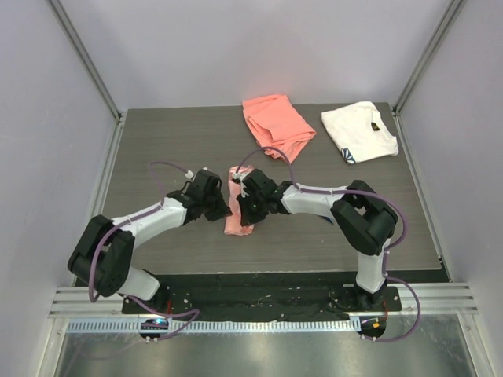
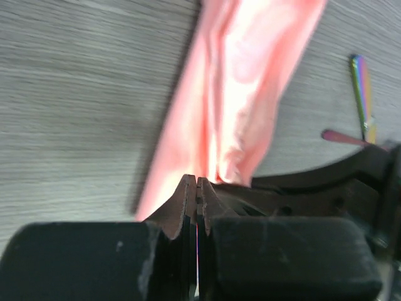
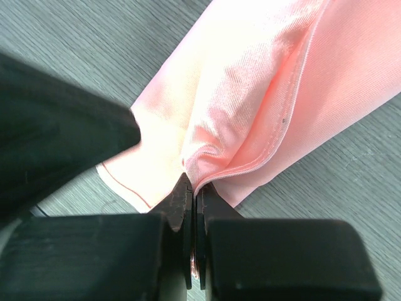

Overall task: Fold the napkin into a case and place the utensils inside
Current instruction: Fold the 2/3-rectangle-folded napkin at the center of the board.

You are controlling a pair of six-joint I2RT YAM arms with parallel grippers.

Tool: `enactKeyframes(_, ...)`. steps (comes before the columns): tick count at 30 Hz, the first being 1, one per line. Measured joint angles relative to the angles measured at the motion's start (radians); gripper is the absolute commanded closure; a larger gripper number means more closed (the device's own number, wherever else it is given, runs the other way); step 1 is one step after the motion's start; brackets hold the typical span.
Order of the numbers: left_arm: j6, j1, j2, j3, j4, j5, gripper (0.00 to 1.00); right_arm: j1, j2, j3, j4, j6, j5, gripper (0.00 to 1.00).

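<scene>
Inward both arms bend to the folded napkin (image 1: 238, 223) at the centre of the grey table (image 1: 157, 141). The right gripper (image 1: 242, 206) pinches its hem from 3 o'clock; the left gripper (image 1: 227, 210), at 9 o'clock, is closed, its hold unclear.

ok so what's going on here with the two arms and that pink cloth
Both arms meet over the pale-pink napkin, which is folded into a narrow strip. The right end effector is shut on a fold at its edge. The left end effector is shut right at the cloth too, though whether it pinches any is unclear. An iridescent utensil lies on the table beside the napkin, not yet inside. A coral cloth and a white cloth sit at the far side.
</scene>
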Motion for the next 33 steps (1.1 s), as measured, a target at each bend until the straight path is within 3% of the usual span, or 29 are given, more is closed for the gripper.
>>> enactKeyframes(6, 0.003, 0.008, 0.08, -0.031, 0.038, 0.022, 1.0, -0.007, -0.001, -0.005, 0.007, -0.001, -0.015, 0.96)
enactKeyframes(13, -0.068, -0.04, 0.088, -0.089, 0.156, 0.037, 1.0, -0.011, -0.001, 0.019, -0.053, -0.016, -0.023, 0.73)
enactKeyframes(18, -0.102, -0.067, 0.072, -0.115, 0.182, 0.034, 1.0, -0.011, -0.001, 0.047, -0.122, -0.01, -0.042, 0.65)
enactKeyframes(33, -0.137, -0.119, 0.066, -0.121, 0.18, 0.025, 1.0, -0.018, -0.007, 0.072, -0.22, 0.015, -0.074, 0.55)
